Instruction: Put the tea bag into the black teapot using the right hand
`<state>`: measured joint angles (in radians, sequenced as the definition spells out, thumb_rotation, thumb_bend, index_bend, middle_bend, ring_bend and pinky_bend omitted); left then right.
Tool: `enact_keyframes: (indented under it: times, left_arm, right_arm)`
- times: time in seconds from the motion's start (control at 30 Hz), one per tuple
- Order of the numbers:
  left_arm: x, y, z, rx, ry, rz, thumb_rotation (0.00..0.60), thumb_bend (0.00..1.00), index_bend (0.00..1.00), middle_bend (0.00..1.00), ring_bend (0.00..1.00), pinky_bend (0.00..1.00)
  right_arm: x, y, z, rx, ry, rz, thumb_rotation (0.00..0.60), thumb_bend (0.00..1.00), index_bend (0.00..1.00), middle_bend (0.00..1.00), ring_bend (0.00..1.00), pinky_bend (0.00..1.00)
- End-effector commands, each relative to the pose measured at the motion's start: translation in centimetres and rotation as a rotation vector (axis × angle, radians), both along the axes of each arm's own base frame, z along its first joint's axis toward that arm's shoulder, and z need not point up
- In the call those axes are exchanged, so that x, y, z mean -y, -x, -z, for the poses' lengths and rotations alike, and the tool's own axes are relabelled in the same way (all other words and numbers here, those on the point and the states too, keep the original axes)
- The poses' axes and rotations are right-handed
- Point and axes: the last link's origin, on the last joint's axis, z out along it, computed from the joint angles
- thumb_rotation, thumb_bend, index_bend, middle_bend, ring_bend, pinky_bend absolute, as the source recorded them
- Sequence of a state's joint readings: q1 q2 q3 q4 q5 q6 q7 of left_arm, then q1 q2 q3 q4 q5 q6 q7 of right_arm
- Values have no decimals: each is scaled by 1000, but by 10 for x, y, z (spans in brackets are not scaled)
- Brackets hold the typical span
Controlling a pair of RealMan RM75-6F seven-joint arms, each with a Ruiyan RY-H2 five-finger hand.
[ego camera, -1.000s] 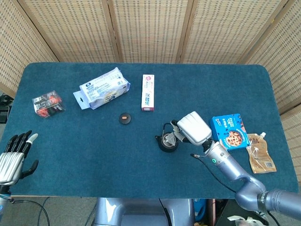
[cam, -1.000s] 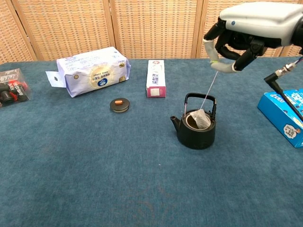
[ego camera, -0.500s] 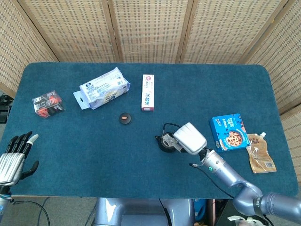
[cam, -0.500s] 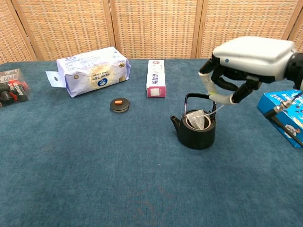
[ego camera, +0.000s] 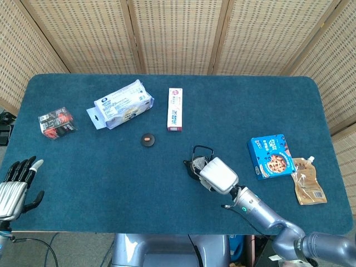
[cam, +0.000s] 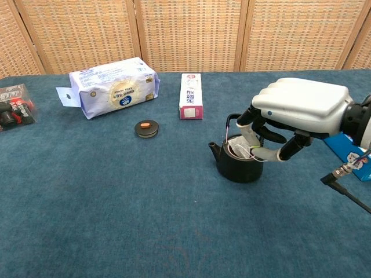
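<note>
Right hand (cam: pixel 290 119): smooth glossy white plastic shell, dark fingers (cam: pixel 259 131). Just under its fingertips, black teapot (cam: pixel 237 163): matt, cast-metal look, thin wire handle. Tea bag (cam: pixel 239 147) inside: pale papery. Table cloth (cam: pixel 116 202): matt blue felt-like pile. Beyond the hand, blue cookie box (ego camera: pixel 270 156): glossy card.
</note>
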<state>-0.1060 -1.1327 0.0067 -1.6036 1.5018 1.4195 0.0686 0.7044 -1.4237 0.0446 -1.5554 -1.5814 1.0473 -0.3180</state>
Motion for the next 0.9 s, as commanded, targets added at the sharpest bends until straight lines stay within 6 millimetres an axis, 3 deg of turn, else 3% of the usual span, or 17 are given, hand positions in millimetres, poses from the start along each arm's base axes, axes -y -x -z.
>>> enact_keyframes:
  times: [0.03, 0.1, 0.17, 0.23, 0.33, 0.47, 0.7, 0.9]
  left_arm:
    - [0, 0, 0, 2, -1, -1, 600, 408, 0, 0, 0, 0]
    - [0, 0, 0, 3, -3, 0, 600, 408, 0, 0, 0, 0]
    - [0, 1, 0, 3, -3, -1, 600, 408, 0, 0, 0, 0]
    - [0, 1, 0, 3, -3, 0, 600, 408, 0, 0, 0, 0]
    - [0, 1, 0, 4, -3, -1, 600, 408, 0, 0, 0, 0]
    - [0, 1, 0, 1, -1, -2, 600, 408, 0, 0, 0, 0]
    - [-2, 0, -2, -3, -6, 2, 600, 408, 0, 0, 0, 0]
    - [-4, -1, -5, -13, -9, 7, 600, 408, 0, 0, 0, 0]
  right_arm:
    - [-1, 2, 1, -18, -4, 5, 525, 639, 569, 878, 893, 981]
    - [-1, 3, 1, -24, -5, 6, 408, 640, 523, 877, 893, 981]
    - [-2, 3, 1, -28, -7, 9, 245, 640, 460, 876, 894, 981]
    - [-2, 3, 1, -36, -8, 11, 135, 639, 409, 875, 894, 981]
    - [-2, 2, 0, -44, -9, 10, 45, 639, 372, 874, 893, 981]
    - [-2, 0, -1, -46, -21, 19, 2, 639, 356, 874, 893, 981]
    - [6, -8, -8, -72, -63, 40, 0, 645, 311, 880, 893, 981]
    - [15, -9, -9, -103, -86, 78, 0, 717, 307, 884, 893, 981]
